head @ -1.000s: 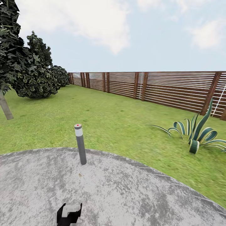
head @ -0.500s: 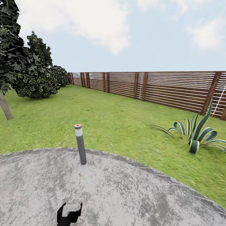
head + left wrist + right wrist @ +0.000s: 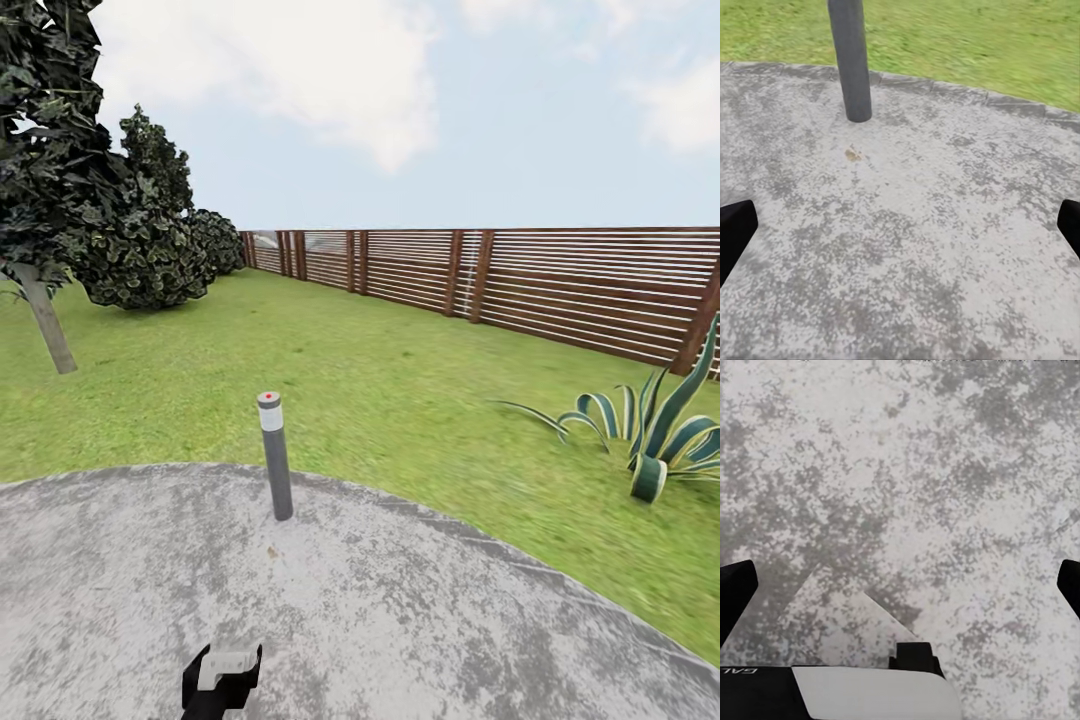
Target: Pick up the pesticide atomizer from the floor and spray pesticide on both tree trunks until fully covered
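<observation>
Facing the lawn (image 3: 380, 380) and slatted fence (image 3: 560, 290), you have both the left gripper (image 3: 900, 225) and right gripper (image 3: 900, 585) spread wide, empty, above grey paving (image 3: 400, 620) near the bollard (image 3: 275, 455).

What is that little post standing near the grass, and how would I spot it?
Start at the round grey paved patch in front of the lawn. Near its far edge stands a slim upright grey bollard. Unlike the spiky striped plant, it is bare, with a white band and a red dot on top.
</observation>
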You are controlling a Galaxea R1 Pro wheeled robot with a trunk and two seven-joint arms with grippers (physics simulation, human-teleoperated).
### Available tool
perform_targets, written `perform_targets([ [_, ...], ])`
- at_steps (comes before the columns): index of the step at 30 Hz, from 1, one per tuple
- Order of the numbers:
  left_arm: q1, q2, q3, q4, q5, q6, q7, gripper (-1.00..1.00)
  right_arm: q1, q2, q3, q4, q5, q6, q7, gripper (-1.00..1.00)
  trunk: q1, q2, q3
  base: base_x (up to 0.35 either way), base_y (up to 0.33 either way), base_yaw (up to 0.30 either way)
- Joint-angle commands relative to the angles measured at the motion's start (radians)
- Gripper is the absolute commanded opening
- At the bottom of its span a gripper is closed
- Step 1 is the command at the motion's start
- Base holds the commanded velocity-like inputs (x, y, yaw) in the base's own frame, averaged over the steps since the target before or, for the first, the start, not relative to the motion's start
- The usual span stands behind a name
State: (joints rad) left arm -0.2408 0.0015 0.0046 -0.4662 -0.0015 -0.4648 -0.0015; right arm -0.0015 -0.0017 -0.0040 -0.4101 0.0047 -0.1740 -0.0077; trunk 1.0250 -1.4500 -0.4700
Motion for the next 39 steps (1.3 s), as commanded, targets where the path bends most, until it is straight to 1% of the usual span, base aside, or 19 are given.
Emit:
perform_targets([
  [1, 0.0, 0.0, 0.0, 0.0, 0.0, 0.0, 0.0, 1.0, 0.0, 0.0, 0.0, 0.0, 0.0, 0.0, 0.0, 1.0, 0.0, 0.0, 0.0, 0.0, 0.0, 0.052],
  [20, 0.0, -0.001, -0.001, 0.0, 0.0, 0.0, 0.0, 1.0, 0.0, -0.001, 0.0, -0.001, 0.0, 0.0, 0.0, 1.0, 0.0, 0.0, 0.0, 0.0, 0.0, 0.007],
  [33, 0.0, -0.002, -0.002, 0.0, 0.0, 0.0, 0.0, 1.0, 0.0, -0.001, 0.001, -0.001, 0.0, -0.001, 0.0, 1.0, 0.05, -0.091, -0.041, 0.0, 0.0, 0.0],
  [39, 0.0, -0.002, -0.002, 0.001, 0.0, 0.0, 0.0, 1.0, 0.0, -0.001, 0.0, -0.001, 0.0, -0.001, 0.0, 1.0, 0.073, -0.133, -0.054, 0.0, 0.0, 0.0],
])
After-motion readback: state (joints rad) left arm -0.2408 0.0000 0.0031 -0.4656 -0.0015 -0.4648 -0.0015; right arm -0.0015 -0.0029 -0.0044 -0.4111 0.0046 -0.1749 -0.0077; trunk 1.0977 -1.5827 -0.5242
